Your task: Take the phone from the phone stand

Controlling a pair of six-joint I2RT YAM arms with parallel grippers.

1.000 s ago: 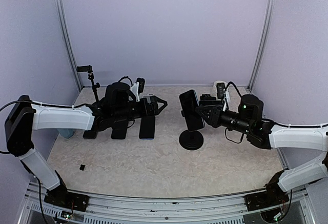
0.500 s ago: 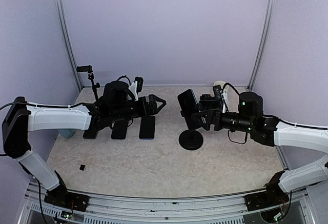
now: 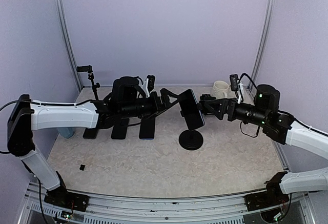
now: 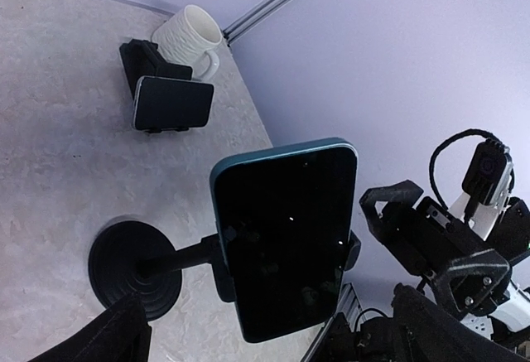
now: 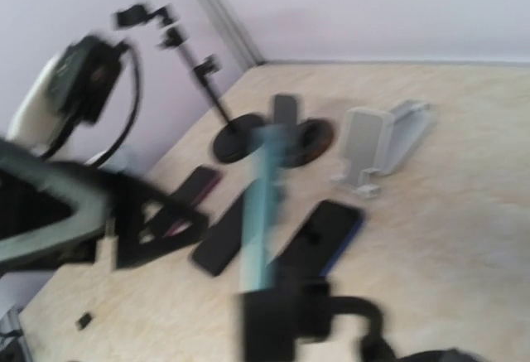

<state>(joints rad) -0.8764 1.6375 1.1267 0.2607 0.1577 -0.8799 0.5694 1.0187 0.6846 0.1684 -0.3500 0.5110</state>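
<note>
The phone point(image 3: 190, 108), dark with a teal rim, is clamped upright in the black phone stand point(image 3: 190, 140) at mid-table. My left gripper point(image 3: 171, 101) hovers open just left of it, not touching. In the left wrist view the phone point(image 4: 286, 234) fills the centre, facing my open left gripper point(image 4: 269, 325), with the stand's round base point(image 4: 132, 267) on the left. My right gripper point(image 3: 204, 106) is open just right of the phone, its spread fingers point(image 4: 397, 209) empty. The right wrist view is blurred and shows the phone's teal edge point(image 5: 261, 213) in the clamp point(image 5: 281, 320).
Three phones lie flat at left point(image 3: 147, 127), point(image 3: 119, 127), point(image 5: 195, 188). A thin tripod point(image 3: 89, 78) stands at the back left. A white mug point(image 4: 189, 35) and another phone on a small holder point(image 4: 172, 103) sit at the back right. A grey stand point(image 5: 377, 142) is near the back.
My right gripper has opened, let go of the phone and drawn back to the right. The left arm has reached right, close to the phone. The phone stays in the stand.
</note>
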